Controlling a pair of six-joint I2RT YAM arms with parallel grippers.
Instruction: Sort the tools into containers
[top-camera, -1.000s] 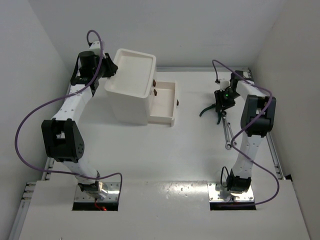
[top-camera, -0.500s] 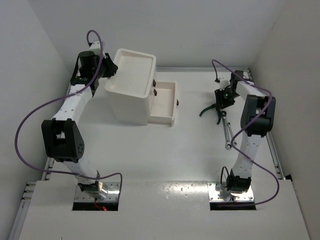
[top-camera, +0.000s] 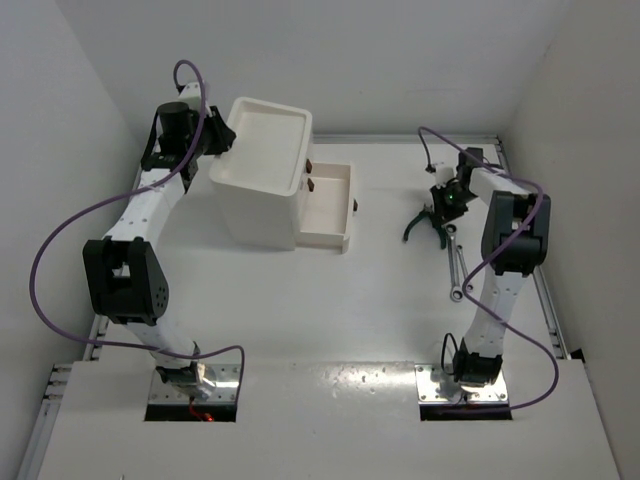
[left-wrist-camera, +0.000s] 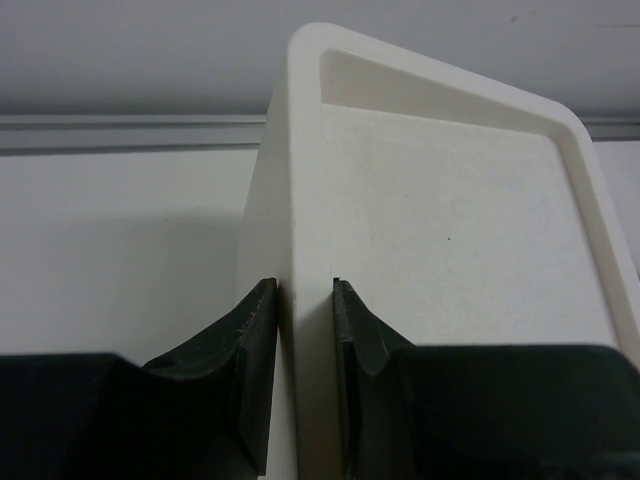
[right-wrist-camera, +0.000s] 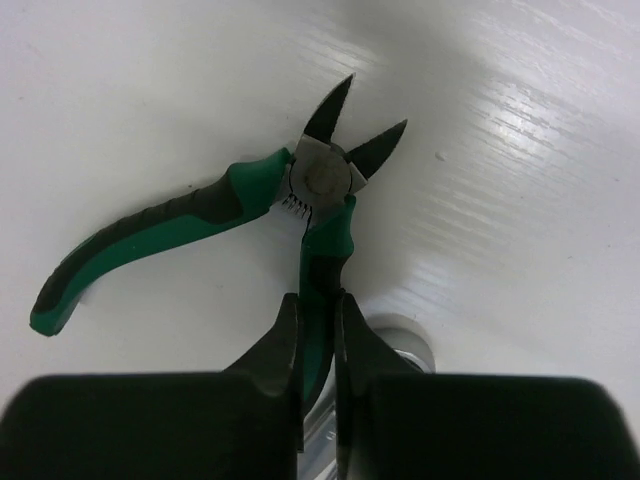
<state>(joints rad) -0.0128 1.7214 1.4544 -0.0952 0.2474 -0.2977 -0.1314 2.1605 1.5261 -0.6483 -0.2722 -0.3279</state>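
While right gripper (right-wrist-camera: 317, 325) clamped one handle of green-handled pliers (right-wrist-camera: 325, 180), open drawer (top-camera: 349, 200) lay well left; left gripper (left-wrist-camera: 303, 292) clamped on cabinet rim (left-wrist-camera: 305, 150).

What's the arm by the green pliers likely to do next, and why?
Probably lift the green pliers a little off the table. The right gripper is shut on one of their handles, and they seem to lie flat on the table. The drawer of the white cabinet stands open to the left, and the left gripper clamps the cabinet's rim, likely steadying it.
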